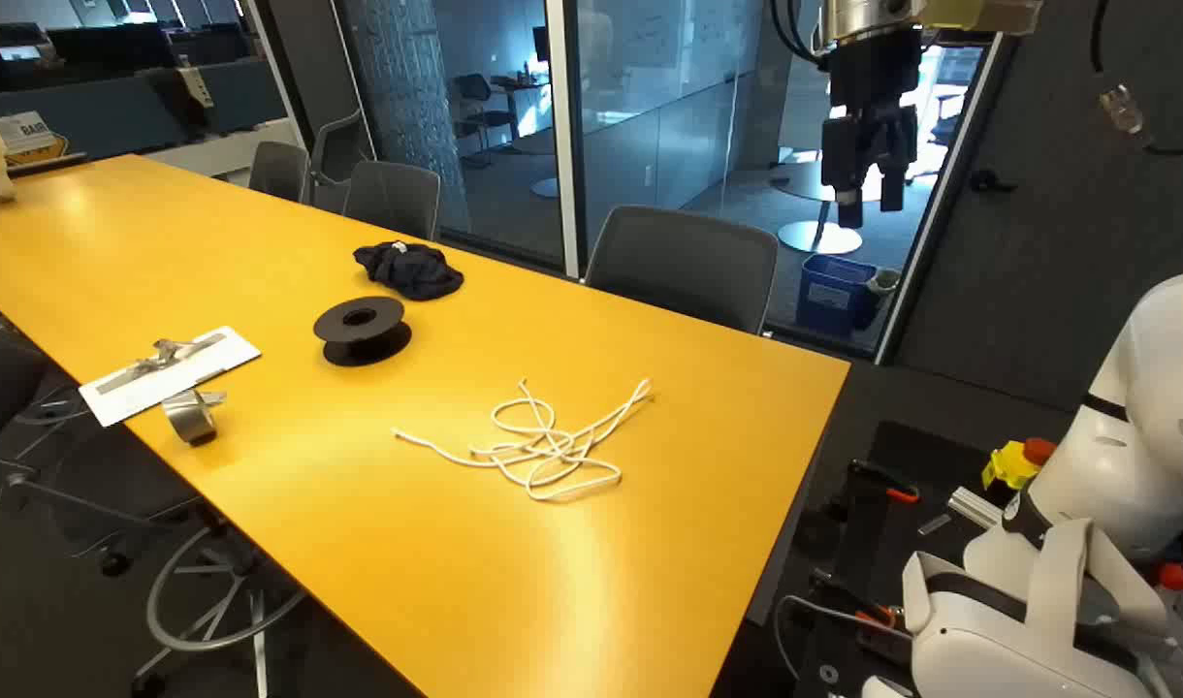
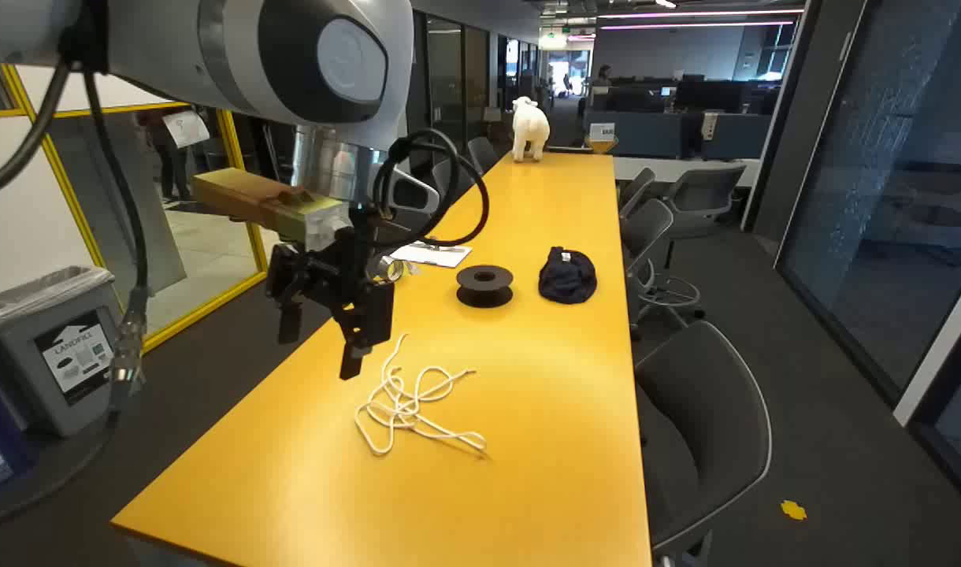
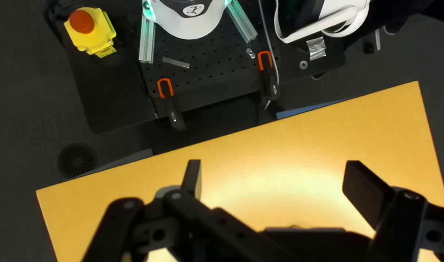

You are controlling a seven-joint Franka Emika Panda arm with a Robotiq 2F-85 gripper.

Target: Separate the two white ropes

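The two white ropes (image 1: 558, 454) (image 2: 402, 411) lie in one loose tangle on the yellow table (image 1: 514, 582), crossing over each other near the middle. Several free ends stick out from the loops, and which end belongs to which rope I cannot tell. In both exterior views my gripper (image 1: 871, 200) (image 2: 320, 345) hangs high above the tabletop, well apart from the ropes. The wrist view has the jaws wide apart, with only bare tabletop behind the gap of the gripper (image 3: 274, 175). From that camera the ropes are out of view.
Farther along the table are a black spool (image 1: 344, 320), a dark cloth bundle (image 1: 412, 271), a white board (image 1: 126, 393) and a silver tape roll (image 1: 189, 417). Grey chairs (image 2: 709, 425) line one long side. Two orange-tipped clamps (image 3: 165, 87) sit on the robot's base.
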